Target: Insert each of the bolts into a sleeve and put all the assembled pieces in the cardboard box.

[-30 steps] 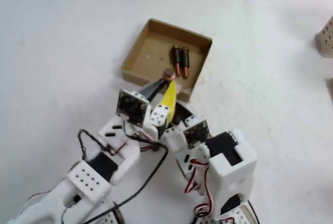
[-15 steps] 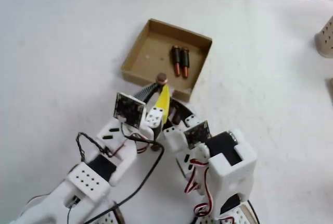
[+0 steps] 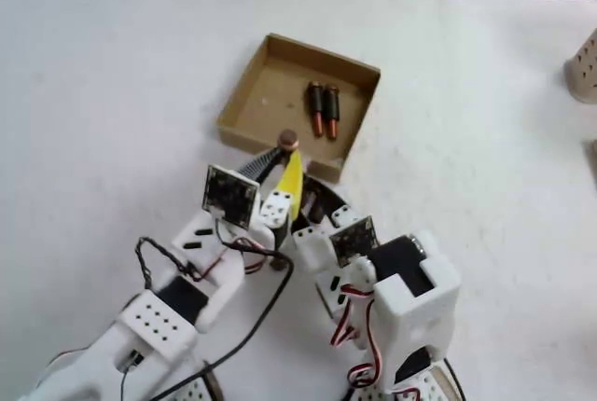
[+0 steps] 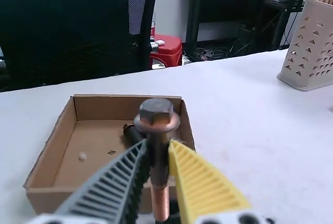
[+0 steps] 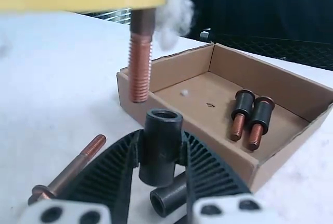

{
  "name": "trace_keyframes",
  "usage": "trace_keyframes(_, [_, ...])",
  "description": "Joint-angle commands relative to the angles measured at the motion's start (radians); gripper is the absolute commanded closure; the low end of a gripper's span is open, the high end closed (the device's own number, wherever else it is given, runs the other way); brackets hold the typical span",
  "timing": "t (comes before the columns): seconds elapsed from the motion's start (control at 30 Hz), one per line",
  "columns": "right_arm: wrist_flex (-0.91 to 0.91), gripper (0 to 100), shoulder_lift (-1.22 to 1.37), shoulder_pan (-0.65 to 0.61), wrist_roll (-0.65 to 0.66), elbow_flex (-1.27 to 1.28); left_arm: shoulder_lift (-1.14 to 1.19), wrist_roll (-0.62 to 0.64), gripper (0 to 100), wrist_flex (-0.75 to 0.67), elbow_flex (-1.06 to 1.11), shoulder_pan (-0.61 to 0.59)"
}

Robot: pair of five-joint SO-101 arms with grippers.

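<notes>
Bolt held over sleeve, just under the cardboard box near the centre of the high view.

The left gripper pinches a copper bolt upright, head up, beside the near wall of the cardboard box. The right gripper squeezes a black sleeve upright; the bolt's threaded end is higher than its mouth, not touching. Two assembled pieces lie in the box. A spare bolt and a spare sleeve lie on the table.
</notes>
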Motion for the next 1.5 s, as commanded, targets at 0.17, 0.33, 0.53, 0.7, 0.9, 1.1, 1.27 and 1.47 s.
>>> trace_keyframes(0.17, [-0.027,98.1,-0.001,0.01,-0.009,-0.008,-0.038,0.123,98,-0.031,-0.015,0.013])
trace_keyframes(0.33, [-0.021,98.1,-0.001,0.013,-0.011,-0.014,-0.039,0.121,98,-0.034,-0.015,0.059])
trace_keyframes(0.53, [-0.022,98.1,-0.001,0.001,-0.003,-0.012,-0.038,0.084,98,-0.034,-0.02,0.114])
trace_keyframes(0.7, [-0.022,98.1,-0.001,0.001,-0.003,-0.009,-0.038,0.077,98,-0.049,-0.021,0.107])
trace_keyframes(0.9, [-0.027,98.1,-0.001,0.001,-0.003,-0.006,-0.03,0.02,98,-0.132,-0.017,0.019])
trace_keyframes(1.1, [-0.062,98.1,-0.002,0.001,-0.003,0.011,-0.028,0.017,98,-0.132,-0.02,0.047])
trace_keyframes(1.27, [-0.062,98.1,-0.002,0.001,-0.003,0.011,-0.028,0.017,98,-0.132,-0.02,0.047])
trace_keyframes(1.47, [-0.107,98.1,-0.01,0.01,-0.003,0.025,-0.03,0.017,98,-0.133,-0.026,0.045])
